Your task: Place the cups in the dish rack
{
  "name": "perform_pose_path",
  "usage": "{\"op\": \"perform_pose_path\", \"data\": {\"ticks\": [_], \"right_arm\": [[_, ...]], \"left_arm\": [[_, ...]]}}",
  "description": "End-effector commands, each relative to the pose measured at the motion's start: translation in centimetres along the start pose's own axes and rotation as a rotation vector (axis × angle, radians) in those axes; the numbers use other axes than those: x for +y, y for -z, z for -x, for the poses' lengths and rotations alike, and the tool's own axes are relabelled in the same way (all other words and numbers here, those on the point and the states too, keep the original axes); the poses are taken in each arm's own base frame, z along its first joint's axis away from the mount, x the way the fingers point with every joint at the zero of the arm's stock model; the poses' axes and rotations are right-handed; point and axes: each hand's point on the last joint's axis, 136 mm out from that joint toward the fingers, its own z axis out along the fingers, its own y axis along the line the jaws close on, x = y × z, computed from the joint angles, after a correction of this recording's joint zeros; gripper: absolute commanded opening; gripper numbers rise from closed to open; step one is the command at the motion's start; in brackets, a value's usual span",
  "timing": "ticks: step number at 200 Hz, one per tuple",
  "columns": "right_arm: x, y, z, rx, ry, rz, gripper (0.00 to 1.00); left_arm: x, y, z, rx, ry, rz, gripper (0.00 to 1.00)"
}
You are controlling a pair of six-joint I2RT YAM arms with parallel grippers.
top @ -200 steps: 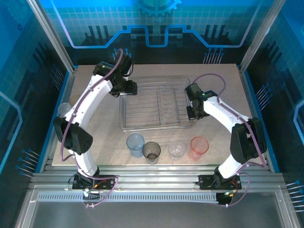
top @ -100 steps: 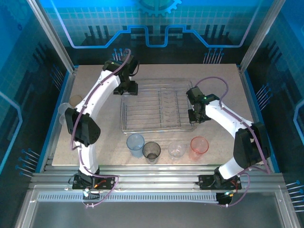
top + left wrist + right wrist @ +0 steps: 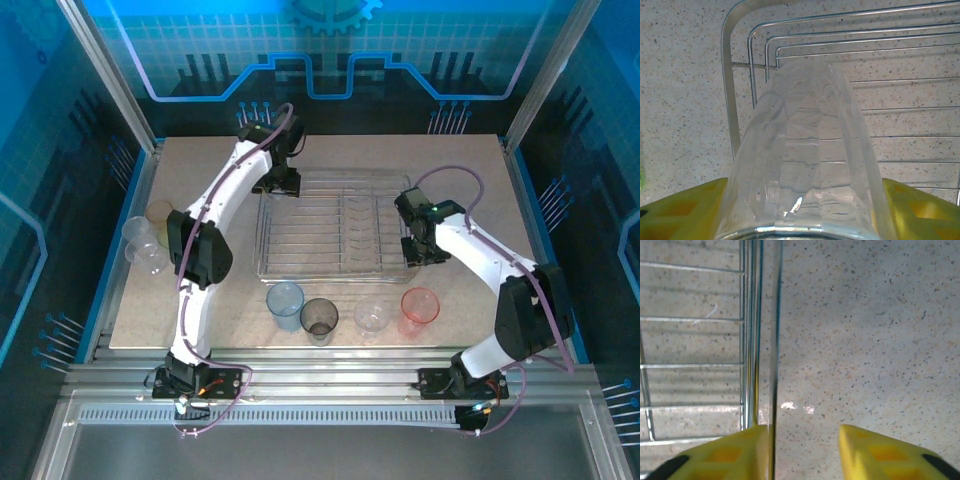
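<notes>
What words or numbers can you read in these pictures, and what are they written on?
None: there are no words, numbers or labels to read anywhere.
The clear cup close to the left wrist camera is plain.
The dish rack is bare wire.
The back wall has just a gear picture and line patterns, with no letters.

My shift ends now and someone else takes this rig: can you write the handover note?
Left pincer: shut on a clear cup, over the dish rack's far left corner, not yet released.
Right pincer: open, empty, at the rack's right rim.
Front row on the table: blue cup, grey cup, second clear cup, pink-red cup.
Left of the rack: amber cup, green cup, two more clear ones.
Done: no cup seated in the rack that I can make out.
Left: place the held cup, then the other eight.
</notes>
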Motion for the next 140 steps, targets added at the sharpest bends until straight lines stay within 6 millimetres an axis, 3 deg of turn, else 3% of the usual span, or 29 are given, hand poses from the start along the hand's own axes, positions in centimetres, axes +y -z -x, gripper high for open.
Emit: {"op": "perform_pose_path", "data": {"ticks": [1, 28, 74, 108, 140], "right_arm": [[-0.1, 1.8, -1.1, -0.004, 0.001, 0.038, 0.49], [-0.2, 4.5, -0.4, -0.092, -0.014, 0.102, 0.55], [-1.9, 9.1, -0.3, -0.243, -0.072, 0.164, 0.60], [-3.3, 10.4, -1.3, -0.285, -0.097, 0.161, 0.60], [-4.0, 10.6, -2.1, -0.286, -0.112, 0.154, 0.60]], "left_arm": [[-0.1, 0.9, 0.1, -0.008, -0.040, 0.003, 0.02], [-0.3, 0.1, 0.4, -0.010, -0.057, 0.007, 0.04], [-0.6, -1.4, 0.9, -0.008, -0.068, 0.011, 0.06], [-0.7, -2.0, 1.3, -0.011, -0.073, 0.014, 0.08], [-0.4, -2.2, 1.5, -0.015, -0.077, 0.027, 0.19]]}}
